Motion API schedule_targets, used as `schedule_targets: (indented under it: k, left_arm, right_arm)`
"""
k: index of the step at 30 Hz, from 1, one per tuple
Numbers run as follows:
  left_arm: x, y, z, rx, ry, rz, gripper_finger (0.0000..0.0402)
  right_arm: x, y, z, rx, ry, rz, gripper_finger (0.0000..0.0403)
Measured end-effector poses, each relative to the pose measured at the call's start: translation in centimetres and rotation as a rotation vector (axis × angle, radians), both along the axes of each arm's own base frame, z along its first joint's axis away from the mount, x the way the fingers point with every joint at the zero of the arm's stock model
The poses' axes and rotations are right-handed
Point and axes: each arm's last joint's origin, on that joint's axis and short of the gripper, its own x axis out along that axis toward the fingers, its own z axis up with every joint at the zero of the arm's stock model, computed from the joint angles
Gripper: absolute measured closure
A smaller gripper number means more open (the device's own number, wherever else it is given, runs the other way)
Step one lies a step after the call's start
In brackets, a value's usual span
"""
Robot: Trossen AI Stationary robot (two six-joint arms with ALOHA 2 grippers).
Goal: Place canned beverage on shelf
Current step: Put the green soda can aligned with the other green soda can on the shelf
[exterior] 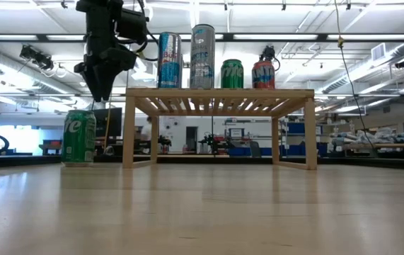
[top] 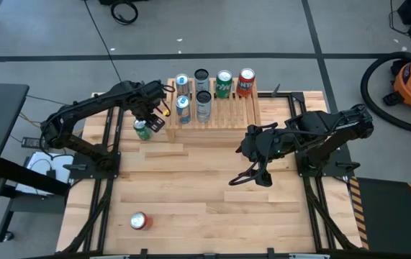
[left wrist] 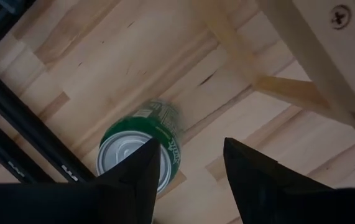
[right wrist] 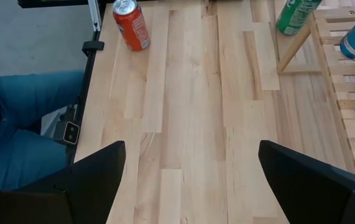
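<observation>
The blue-and-silver can [exterior: 169,60] on the shelf [exterior: 219,93] carries letters that look like "Red Bull", partly legible. The green can [exterior: 233,74] on the shelf shows large slanted letters, cut off and unclear. Printing on the other cans is mostly too small or blurred to read.

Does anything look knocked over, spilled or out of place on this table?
Nothing is tipped or spilled. Six cans stand upright on the light-wood slatted shelf. A green can stands on the table left of it, and a red can stands alone near the front edge.
</observation>
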Motion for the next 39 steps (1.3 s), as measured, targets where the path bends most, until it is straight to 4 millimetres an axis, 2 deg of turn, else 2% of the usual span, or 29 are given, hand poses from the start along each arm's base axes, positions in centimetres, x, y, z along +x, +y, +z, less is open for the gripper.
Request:
schedule_targets:
  k: [3,6,13,17,21,28,39]
  left_arm:
    - [0.0,0.0,0.0,-0.003,-0.002,0.027,0.0222]
    - [-0.1,0.0,0.0,-0.005,0.004,0.029,0.0197]
    - [-1.0,0.1,-0.1,-0.023,0.070,0.050,0.0065]
    - [-1.5,0.6,-0.1,-0.003,0.109,0.069,0.0011]
    - [-2.0,1.2,-0.3,-0.009,0.116,0.076,0.0007]
    - [-3.1,2.0,-2.6,-0.066,0.088,0.103,0.0008]
    - [-2.9,2.1,-3.1,-0.058,0.050,0.078,0.0008]
  right_arm:
    - [0.0,0.0,0.0,0.000,0.000,0.000,0.0025]
    - [0.0,0.0,0.0,0.000,0.000,0.000,0.0025]
    - [0.0,0.0,0.0,0.000,0.000,0.000,0.0025]
    - [0.0,0.0,0.0,0.000,0.000,0.000,0.0025]
    - [0.0,0.0,0.0,0.000,0.000,0.000,0.0025]
    - [0.0,0.0,0.0,0.000,0.000,0.000,0.0025]
    - [0.0,0.0,0.0,0.000,0.000,0.000,0.0025]
